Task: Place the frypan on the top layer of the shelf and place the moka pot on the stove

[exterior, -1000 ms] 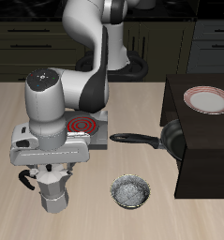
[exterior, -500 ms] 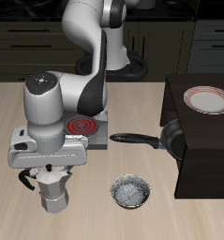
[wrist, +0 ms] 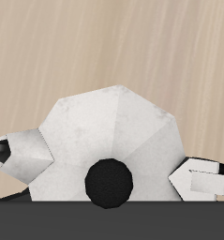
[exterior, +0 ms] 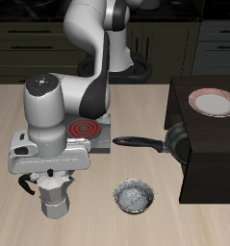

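The silver moka pot (exterior: pixel 57 202) stands upright on the table near the front edge, and its black lid knob (wrist: pixel 109 180) shows in the wrist view. My gripper (exterior: pixel 51 183) is lowered over the pot, open, with one fingertip (wrist: pixel 12 155) at each side of the faceted body (wrist: pixel 104 122). The grey stove (exterior: pixel 88 131) with its red coil sits just behind my hand. The black frypan (exterior: pixel 174 144) leans against the side of the dark shelf (exterior: pixel 213 154), its handle (exterior: pixel 136 142) pointing toward the stove.
A white plate with a red rim (exterior: pixel 215 101) lies on the shelf's top. A small speckled silvery bowl (exterior: pixel 135 198) sits on the table between the moka pot and the shelf. Dark cabinets run along the back.
My hand has sunk slightly lower over the moka pot. The pot, pan, bowl and plate have not moved.
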### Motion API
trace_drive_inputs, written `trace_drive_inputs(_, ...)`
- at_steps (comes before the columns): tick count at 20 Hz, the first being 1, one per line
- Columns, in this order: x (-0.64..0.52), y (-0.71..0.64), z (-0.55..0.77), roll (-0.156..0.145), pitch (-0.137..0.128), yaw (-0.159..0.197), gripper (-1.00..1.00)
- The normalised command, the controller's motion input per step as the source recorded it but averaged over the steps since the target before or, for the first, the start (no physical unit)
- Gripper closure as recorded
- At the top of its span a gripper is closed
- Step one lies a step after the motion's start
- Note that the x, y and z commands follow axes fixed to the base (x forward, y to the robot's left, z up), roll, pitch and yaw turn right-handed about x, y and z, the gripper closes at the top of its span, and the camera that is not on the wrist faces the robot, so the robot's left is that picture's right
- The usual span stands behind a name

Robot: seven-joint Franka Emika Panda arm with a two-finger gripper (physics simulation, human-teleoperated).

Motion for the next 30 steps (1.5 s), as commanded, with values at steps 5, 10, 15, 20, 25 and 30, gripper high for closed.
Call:
trace_drive_inputs(5,-0.03,-0.02,0.09,0.013,-0.023,0.016,1.00)
trace_drive_inputs(10,-0.15,-0.03,0.15,0.000,-0.031,0.015,1.00)
trace_drive_inputs(15,-0.29,-0.07,0.26,-0.007,-0.052,-0.003,1.00)
trace_drive_inputs(20,-0.37,-0.12,0.23,0.007,-0.053,0.014,1.00)
trace_drive_inputs(25,-0.48,-0.10,0.21,0.016,-0.051,-0.003,1.00)
trace_drive_inputs(30,-0.52,-0.06,0.22,-0.004,-0.095,0.030,1.00)
